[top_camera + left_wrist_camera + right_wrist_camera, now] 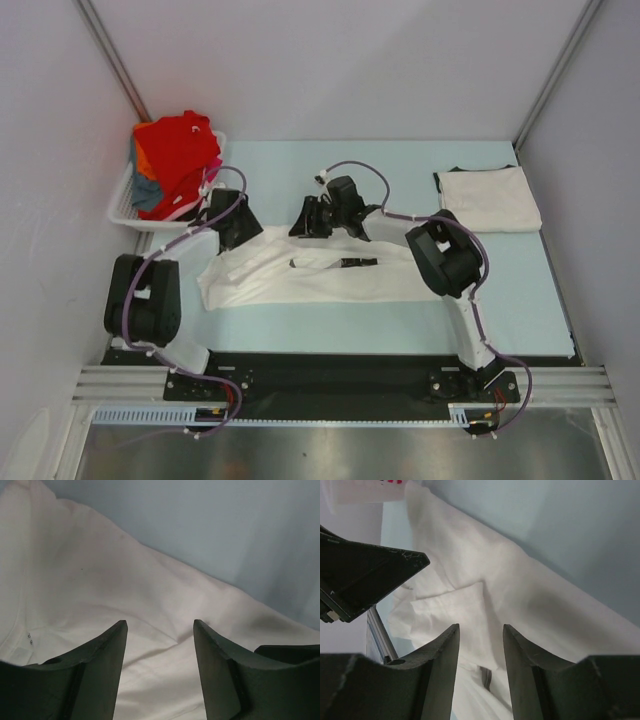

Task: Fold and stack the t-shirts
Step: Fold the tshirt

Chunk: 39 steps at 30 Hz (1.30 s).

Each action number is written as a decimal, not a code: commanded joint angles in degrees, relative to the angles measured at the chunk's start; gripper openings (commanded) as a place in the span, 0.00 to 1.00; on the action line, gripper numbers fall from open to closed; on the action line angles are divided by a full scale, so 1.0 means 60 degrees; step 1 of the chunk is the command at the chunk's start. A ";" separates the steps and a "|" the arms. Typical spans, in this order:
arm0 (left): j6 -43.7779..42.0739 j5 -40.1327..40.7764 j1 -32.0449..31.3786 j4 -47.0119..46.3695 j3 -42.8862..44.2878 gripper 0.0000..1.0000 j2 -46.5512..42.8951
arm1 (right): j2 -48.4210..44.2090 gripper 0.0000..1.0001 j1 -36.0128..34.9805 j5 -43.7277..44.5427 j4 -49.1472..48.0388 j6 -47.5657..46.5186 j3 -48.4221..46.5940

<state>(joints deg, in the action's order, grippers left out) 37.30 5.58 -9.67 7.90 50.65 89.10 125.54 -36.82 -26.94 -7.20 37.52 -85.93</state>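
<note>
The left gripper (160, 625) hangs with jaws apart over the white t-shirt (300, 275). The right gripper (481, 627) is likewise spread at its far edge, seemingly lined up for a fold, though contact is unclear. A folded t-shirt (490, 198) starts the stack far right, and coloured t-shirts (178, 150) wait in the basket (120, 208).

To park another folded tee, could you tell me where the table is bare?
Bare table runs along the far edge, between the basket and the folded off-white tee. Crowded middle: white tee, left arm, right arm.
</note>
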 commanded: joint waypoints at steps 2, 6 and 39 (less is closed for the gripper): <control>0.0155 0.0341 0.0030 0.1448 0.1383 0.60 0.1320 | 0.0727 0.45 -0.0001 -0.1146 -0.0089 0.0119 -0.0663; 0.0287 0.0666 0.0030 0.2037 0.1680 0.59 0.1980 | 0.1152 0.45 0.0028 -0.1779 -0.0132 0.0177 -0.0766; 0.0405 0.1193 0.0030 0.2228 0.1768 0.56 0.2172 | -0.1646 0.57 -0.0280 -0.3084 -0.0323 -0.1625 0.2634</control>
<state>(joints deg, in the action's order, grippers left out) 40.29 10.74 -9.67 18.76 60.58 101.60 116.14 -39.00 -47.59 -10.04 28.40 -67.07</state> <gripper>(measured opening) 0.566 0.558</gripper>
